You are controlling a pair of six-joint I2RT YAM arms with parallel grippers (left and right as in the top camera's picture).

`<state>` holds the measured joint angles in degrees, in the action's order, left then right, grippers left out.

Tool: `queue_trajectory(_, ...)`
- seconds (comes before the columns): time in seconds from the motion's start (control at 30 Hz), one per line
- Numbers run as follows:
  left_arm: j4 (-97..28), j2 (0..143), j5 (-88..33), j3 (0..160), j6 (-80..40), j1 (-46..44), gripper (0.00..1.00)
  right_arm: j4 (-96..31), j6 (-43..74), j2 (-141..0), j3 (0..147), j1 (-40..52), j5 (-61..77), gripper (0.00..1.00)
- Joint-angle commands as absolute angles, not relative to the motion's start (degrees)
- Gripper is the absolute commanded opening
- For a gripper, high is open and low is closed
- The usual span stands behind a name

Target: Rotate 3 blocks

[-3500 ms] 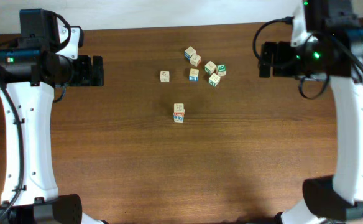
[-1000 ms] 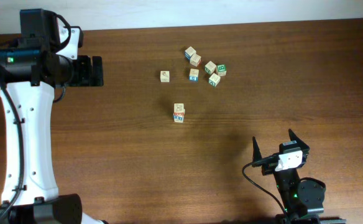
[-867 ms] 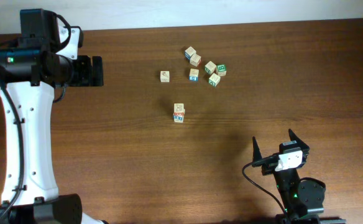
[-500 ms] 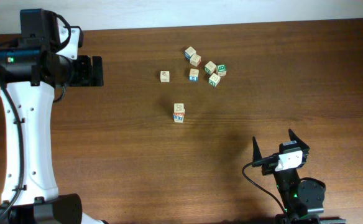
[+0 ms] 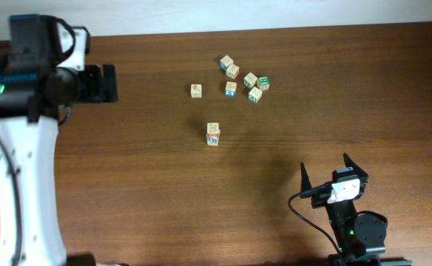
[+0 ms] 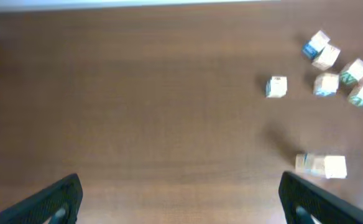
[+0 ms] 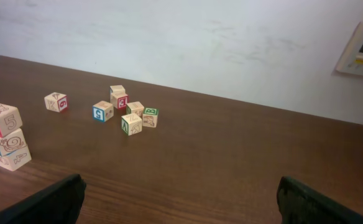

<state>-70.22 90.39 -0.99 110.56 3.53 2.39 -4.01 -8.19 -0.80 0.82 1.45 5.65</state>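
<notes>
The three blocks stand as one small stack (image 5: 213,134) near the table's middle. In the right wrist view the red-sided block (image 7: 1,119) is on top, the blue-sided one (image 7: 5,144) under it, and the tan one (image 7: 15,161) at the bottom, slightly askew. The left wrist view shows the stack (image 6: 321,165) at lower right. My left gripper (image 5: 109,83) hangs open far to the left, above bare wood (image 6: 184,200). My right gripper (image 5: 325,171) is open and low at the front right, with nothing between its fingers (image 7: 181,202).
A lone cube (image 5: 196,90) lies behind the stack. A cluster of several cubes (image 5: 244,80), some green- and teal-faced, lies at the back centre (image 7: 128,112). A white wall (image 7: 231,43) runs behind the table.
The right arm has folded down from the back right to the front right. In the last half second the left arm has shifted a little to the left. The blocks have not moved.
</notes>
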Motion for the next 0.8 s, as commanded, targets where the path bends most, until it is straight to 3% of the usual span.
queue_trajectory(0.0, -59.20, 79.22, -0.19, 99.37, 4.47, 2.52, 0.99, -4.05, -8.14, -0.19, 0.32, 1.10, 6.15, 0.98)
queue_trajectory(0.17, -38.76, 62.72, -0.21, 73.69, 4.47, 2.52, 0.99, -4.05, -8.14, -0.19, 0.32, 1.10, 6.15, 0.98)
queue_trajectory(0.2, -30.13, 53.78, -0.16, 60.47, 5.06, 2.52, 0.99, -4.05, -8.14, -0.19, 0.32, 1.10, 6.15, 0.98)
queue_trajectory(0.37, -13.74, 38.30, -0.19, 37.63, 8.86, 2.52, 0.99, -4.05, -8.14, -0.21, 0.32, 1.10, 6.15, 0.98)
queue_trajectory(0.6, 3.68, 21.21, -0.19, 13.89, 8.93, 2.50, 0.99, -4.05, -8.14, -0.19, 0.32, 1.10, 6.15, 0.98)
queue_trajectory(0.77, 6.44, 11.35, -0.08, 5.54, 11.33, 2.39, 0.99, -4.05, -8.14, -0.21, 0.32, 1.10, 6.15, 0.98)
